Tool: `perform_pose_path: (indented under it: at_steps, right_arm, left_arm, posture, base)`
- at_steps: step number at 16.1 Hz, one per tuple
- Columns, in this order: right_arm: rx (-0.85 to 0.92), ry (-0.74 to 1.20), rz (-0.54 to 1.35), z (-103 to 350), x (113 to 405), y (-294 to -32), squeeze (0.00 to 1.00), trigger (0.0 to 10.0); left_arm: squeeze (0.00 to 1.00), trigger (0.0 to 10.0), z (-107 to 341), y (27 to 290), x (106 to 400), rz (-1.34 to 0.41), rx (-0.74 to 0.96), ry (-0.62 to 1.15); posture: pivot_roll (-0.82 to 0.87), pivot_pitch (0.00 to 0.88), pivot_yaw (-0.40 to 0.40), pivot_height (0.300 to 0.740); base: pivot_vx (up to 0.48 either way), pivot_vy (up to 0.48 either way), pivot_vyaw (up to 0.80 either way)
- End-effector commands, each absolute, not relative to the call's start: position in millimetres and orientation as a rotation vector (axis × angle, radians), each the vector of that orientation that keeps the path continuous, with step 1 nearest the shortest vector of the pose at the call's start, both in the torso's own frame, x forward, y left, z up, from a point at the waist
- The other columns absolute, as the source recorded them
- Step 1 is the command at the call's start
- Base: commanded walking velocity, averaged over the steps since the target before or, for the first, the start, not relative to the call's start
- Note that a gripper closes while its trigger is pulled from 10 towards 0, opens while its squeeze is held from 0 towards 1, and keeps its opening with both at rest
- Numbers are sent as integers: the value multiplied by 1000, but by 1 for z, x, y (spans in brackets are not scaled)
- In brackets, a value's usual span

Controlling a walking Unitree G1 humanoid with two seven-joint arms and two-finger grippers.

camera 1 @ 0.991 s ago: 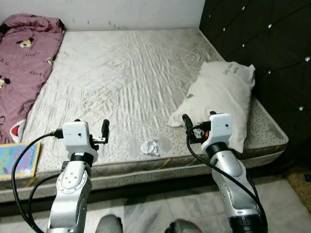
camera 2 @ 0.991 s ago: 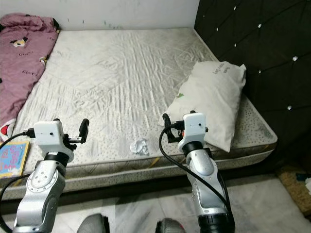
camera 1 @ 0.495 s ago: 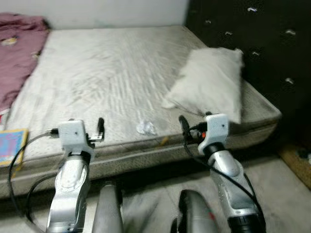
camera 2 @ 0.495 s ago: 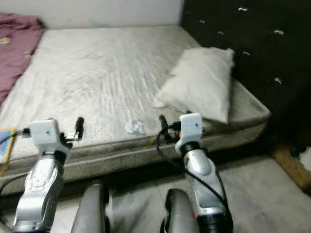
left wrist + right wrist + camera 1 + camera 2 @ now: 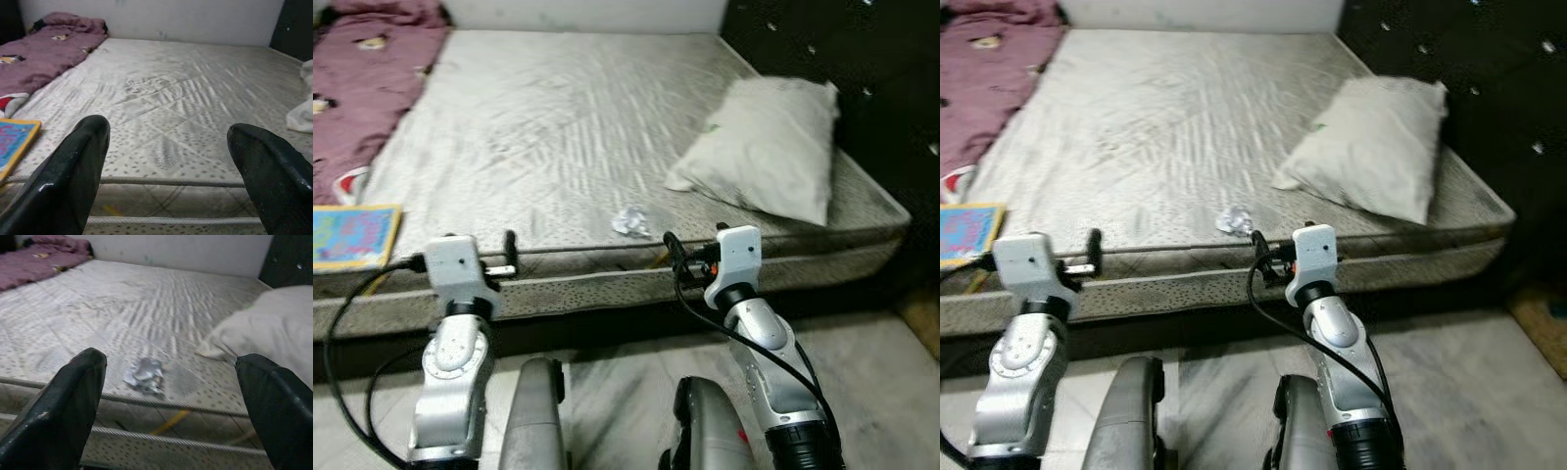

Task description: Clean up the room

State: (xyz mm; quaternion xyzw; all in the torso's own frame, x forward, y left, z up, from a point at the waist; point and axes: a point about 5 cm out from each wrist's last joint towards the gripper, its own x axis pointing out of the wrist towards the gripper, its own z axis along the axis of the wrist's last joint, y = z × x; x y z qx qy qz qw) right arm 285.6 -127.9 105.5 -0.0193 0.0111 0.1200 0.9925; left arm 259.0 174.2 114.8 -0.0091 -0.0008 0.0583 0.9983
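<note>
Lying near the front edge of the bare grey patterned mattress (image 5: 558, 127), a small crumpled silvery-white wrapper (image 5: 629, 221) sits at 11 o'clock from the right claw (image 5: 171, 396), whose fingers gape wide and empty. The left claw (image 5: 171, 166), equally spread and empty, hovers at the bed's edge. A good pickup likely means advancing the right claw until it straddles the scrap, well clear of the white pillow (image 5: 769, 157) at 1 o'clock.

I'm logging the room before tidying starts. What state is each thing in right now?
Crumpled wrapper: lying loose near the mattress edge.
Pillow: lying flat by the headboard.
Blanket: bunched along the left side.
Book: flat, closed, at the mattress edge.
Left tool: open, empty.
Right tool: open, empty, facing the wrapper.
</note>
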Motion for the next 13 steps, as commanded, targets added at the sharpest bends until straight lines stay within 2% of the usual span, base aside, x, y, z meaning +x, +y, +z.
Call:
perform_pose_path:
  at_steps: [1,3,13]
  right_arm:
    - [-40,-2,252,110,288,-126,0,10000]
    - [-38,-2,255,110,288,-126,0,10000]
    - [-25,-2,269,110,291,-125,0,10000]
  left_arm:
    - [0,10000,117,177,259,127,-14,-9]
    - [0,10000,117,177,259,125,-17,-7]
    - [0,10000,115,174,263,110,-25,6]
  posture:
    - [50,38,-32,593]
    - [47,39,-31,593]
    - [46,39,-30,593]
  base:
    - [341,0,744]
    - [362,0,722]
    - [416,0,0]
